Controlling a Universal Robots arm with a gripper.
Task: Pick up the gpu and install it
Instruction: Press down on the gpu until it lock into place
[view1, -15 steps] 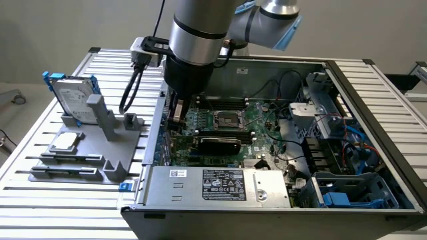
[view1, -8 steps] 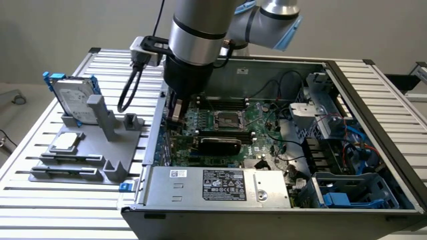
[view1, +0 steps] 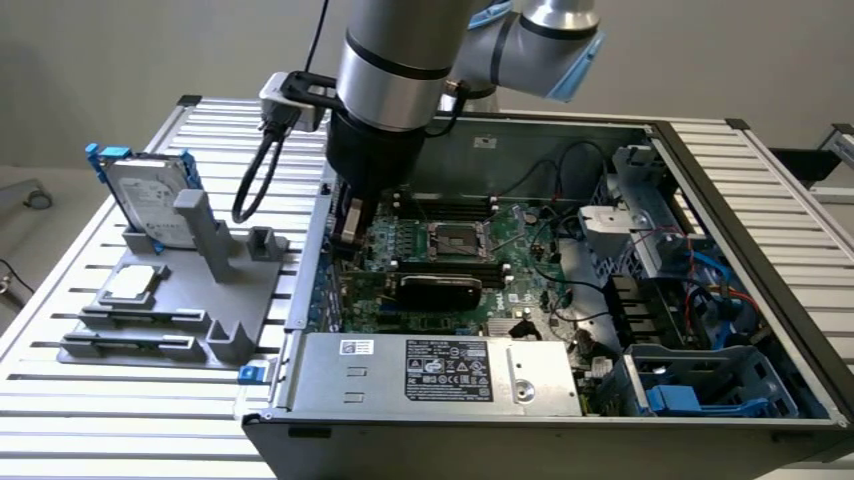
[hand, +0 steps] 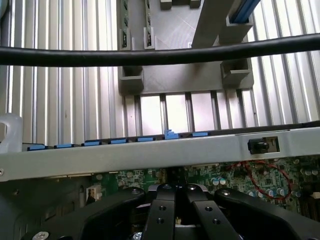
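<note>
White-and-black label (view1: 449, 370) on power supply (view1: 400, 385)

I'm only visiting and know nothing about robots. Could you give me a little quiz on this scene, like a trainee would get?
1. True or false: the hard drive stands in the grey holder, outside the computer case.
2. Where is the gpu? A) in the grey holder B) on the motherboard inside the case C) on the floor
3. Fill in: the gripper is ____ (open or shut).
Key: 1 true; 2 B; 3 shut.
</note>
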